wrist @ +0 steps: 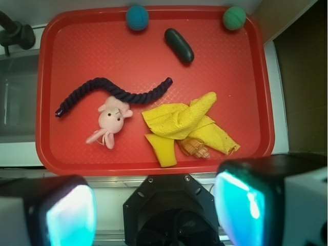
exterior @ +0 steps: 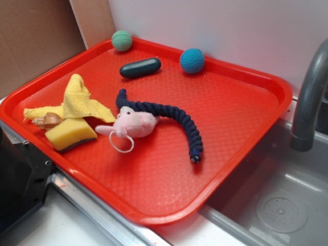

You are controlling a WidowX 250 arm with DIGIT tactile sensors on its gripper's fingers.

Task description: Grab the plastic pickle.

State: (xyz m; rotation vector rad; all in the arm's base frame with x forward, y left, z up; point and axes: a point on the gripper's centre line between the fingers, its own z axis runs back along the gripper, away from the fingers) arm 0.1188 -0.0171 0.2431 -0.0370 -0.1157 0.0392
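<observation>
The pickle [exterior: 140, 67] is a smooth, dark green capsule (rounded at both ends) lying on the red tray [exterior: 246, 118] between the teal ball [exterior: 122, 40] and the blue ball [exterior: 192, 60]. Only the wrist view shows the tool [wrist: 154, 205], spread wide, empty, well short of the pickle.

Pickle [exterior: 140, 67] lies between two balls [exterior: 122, 40] (on the tray [exterior: 225, 107]).

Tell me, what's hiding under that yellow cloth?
A yellow sponge and a tan seashell poke out from under the cloth, all on the red tray. Whatever else the cloth covers can't be seen.
</observation>
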